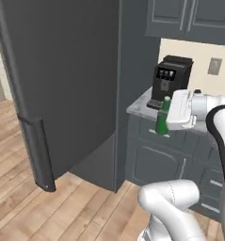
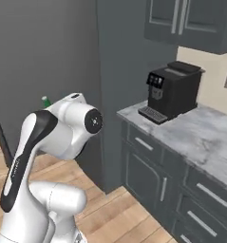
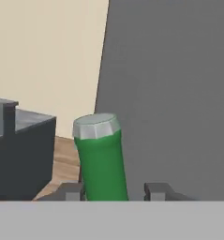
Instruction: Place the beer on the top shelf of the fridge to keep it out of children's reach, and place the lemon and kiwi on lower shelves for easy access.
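My gripper (image 1: 167, 119) is shut on the beer (image 1: 162, 117), a slim green bottle held upright in the air in front of the counter. In the hand view the bottle's neck and grey cap (image 3: 100, 154) rise between my fingertips (image 3: 71, 191). In the right base view my arm hides all of the beer except its top (image 2: 46, 101). The fridge (image 1: 132, 70) stands left of the counter, with its big dark door (image 1: 62, 84) swung toward me. The inside of the fridge, its shelves, the lemon and the kiwi are hidden.
A black coffee machine (image 1: 170, 80) sits on the marble counter (image 2: 200, 135) just behind the bottle. Grey drawers (image 2: 148, 147) lie below and wall cabinets (image 1: 189, 19) above. The door's long handle (image 1: 36, 150) juts out over the wooden floor (image 1: 20, 207).
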